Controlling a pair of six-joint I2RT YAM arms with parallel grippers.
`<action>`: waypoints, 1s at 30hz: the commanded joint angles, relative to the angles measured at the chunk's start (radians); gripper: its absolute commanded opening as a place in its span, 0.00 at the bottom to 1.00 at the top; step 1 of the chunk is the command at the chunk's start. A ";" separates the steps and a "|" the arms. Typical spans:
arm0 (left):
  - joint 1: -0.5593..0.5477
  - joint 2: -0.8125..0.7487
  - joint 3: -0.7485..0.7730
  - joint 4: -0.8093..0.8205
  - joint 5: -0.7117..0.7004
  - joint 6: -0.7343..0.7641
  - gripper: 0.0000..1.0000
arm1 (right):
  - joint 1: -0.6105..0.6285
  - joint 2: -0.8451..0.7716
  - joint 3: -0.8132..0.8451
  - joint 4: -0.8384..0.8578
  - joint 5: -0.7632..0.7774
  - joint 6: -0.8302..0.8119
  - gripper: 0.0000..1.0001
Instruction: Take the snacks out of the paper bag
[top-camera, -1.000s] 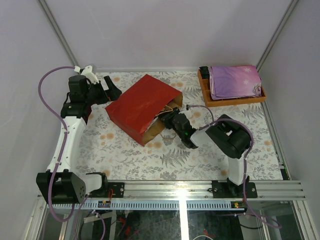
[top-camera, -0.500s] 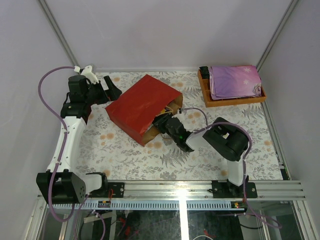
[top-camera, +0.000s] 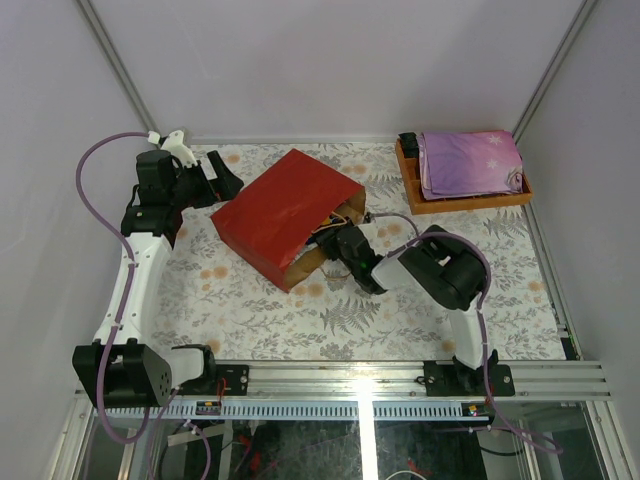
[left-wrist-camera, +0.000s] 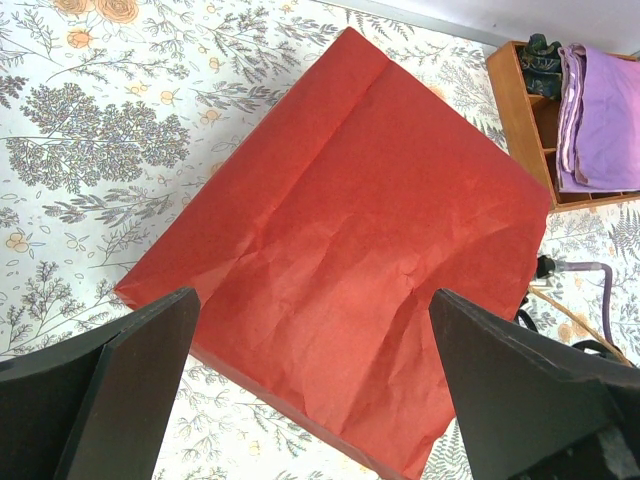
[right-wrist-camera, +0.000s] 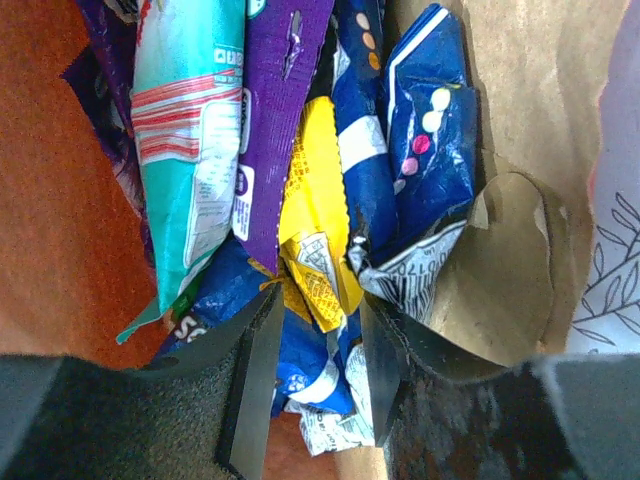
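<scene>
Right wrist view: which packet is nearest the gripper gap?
The yellow packet, wedged between the purple packet and the dark blue pack; its lower end reaches the right gripper gap.

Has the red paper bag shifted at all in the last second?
No. The paper bag keeps its place relative to the wooden tray.

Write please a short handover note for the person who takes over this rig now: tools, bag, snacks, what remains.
Left tool: open, hovering above the red paper bag, touching nothing.
Right tool: inside the bag's mouth, its fingers on either side of a yellow packet and a blue-and-white packet; grip unclear.
Snacks: all visible ones are inside the bag, which lies on its side on the table.
Done: nothing is out yet. Left: take every packet out.
</scene>
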 joint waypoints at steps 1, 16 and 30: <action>0.007 -0.009 -0.009 0.054 0.015 -0.008 1.00 | -0.015 0.035 0.061 -0.007 0.040 0.008 0.44; 0.007 -0.007 -0.009 0.053 0.015 -0.008 1.00 | -0.024 -0.020 0.015 0.045 0.108 -0.103 0.00; 0.007 -0.005 -0.009 0.052 0.019 -0.010 1.00 | 0.062 -0.880 -0.625 -0.195 0.133 -0.244 0.00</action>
